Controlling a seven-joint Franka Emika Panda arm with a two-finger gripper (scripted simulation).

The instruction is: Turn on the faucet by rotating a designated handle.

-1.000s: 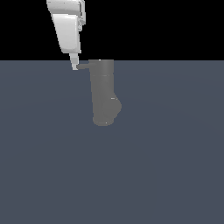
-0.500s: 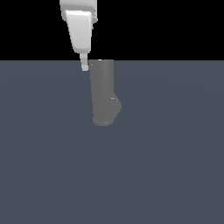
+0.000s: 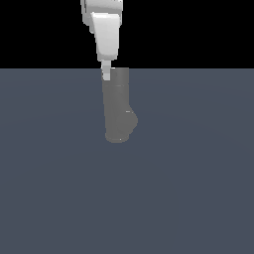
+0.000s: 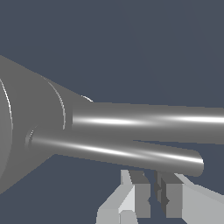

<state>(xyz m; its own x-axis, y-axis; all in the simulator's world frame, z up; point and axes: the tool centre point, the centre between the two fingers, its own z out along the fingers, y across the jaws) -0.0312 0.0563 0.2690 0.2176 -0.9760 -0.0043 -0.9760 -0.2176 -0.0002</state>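
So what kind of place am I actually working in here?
Most likely a bare simulated test scene, not a real room: a flat slate-blue floor under a black void, one plain shiny grey faucet, and the white hand beside it. No sink or walls show.

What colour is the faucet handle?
Light grey with a bright sheen, the handle shows best in the wrist view.
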